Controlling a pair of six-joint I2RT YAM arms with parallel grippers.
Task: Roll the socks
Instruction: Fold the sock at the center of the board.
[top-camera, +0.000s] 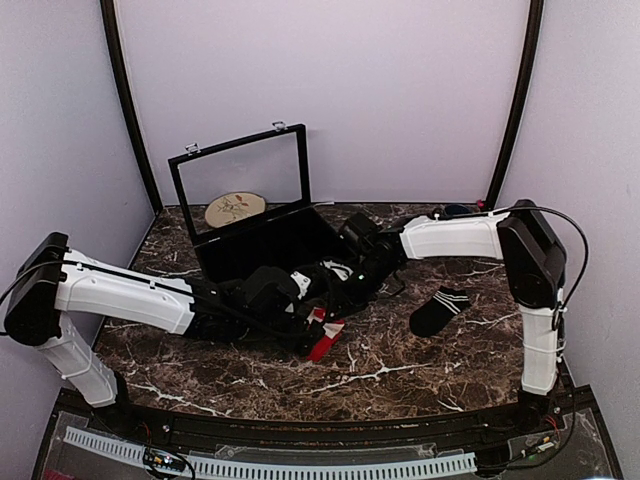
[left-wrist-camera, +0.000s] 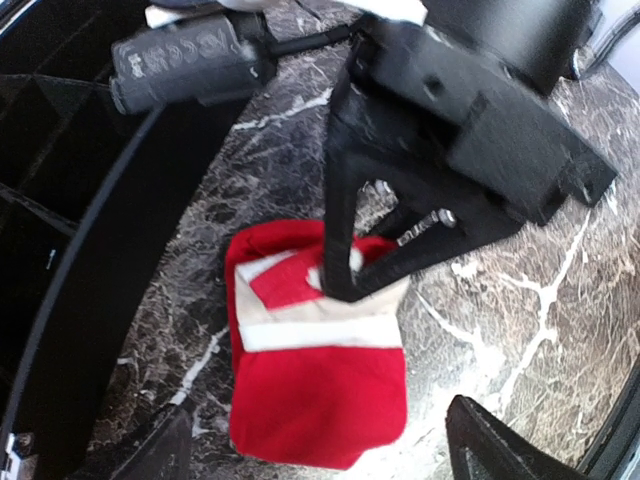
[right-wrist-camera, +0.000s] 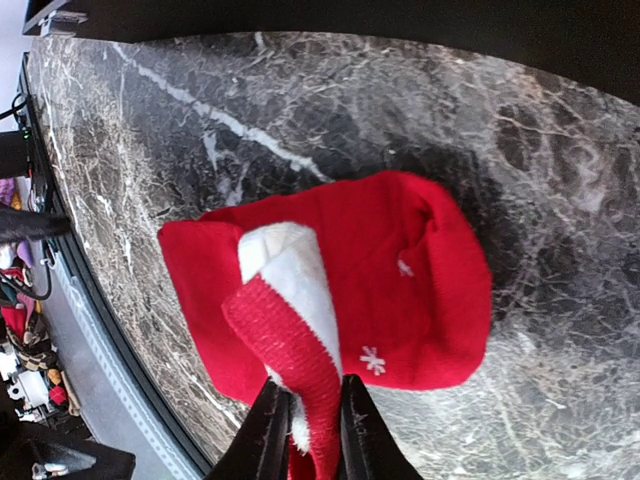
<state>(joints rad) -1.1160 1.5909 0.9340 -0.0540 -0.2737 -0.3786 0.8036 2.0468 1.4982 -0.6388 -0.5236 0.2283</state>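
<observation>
Red sock (right-wrist-camera: 400, 280): 1, pinched by right claw (right-wrist-camera: 312, 390) | black sock (top-camera: 438, 312): 1 | left claw (left-wrist-camera: 320, 440) apart

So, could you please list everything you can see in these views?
red sock: one, red with white snowflakes and a white band, partly folded, centre of the table in front of the box
black sock: one, black with white stripes, lying flat, right of centre
box: one, black, lid raised, back left
round disc: one, tan with a dark drawing, at the back, seen through the lid
table: one, dark marble with white veins
left gripper: one, black, open, over the red sock
right gripper: one, black, pinching an edge of the red sock
</observation>
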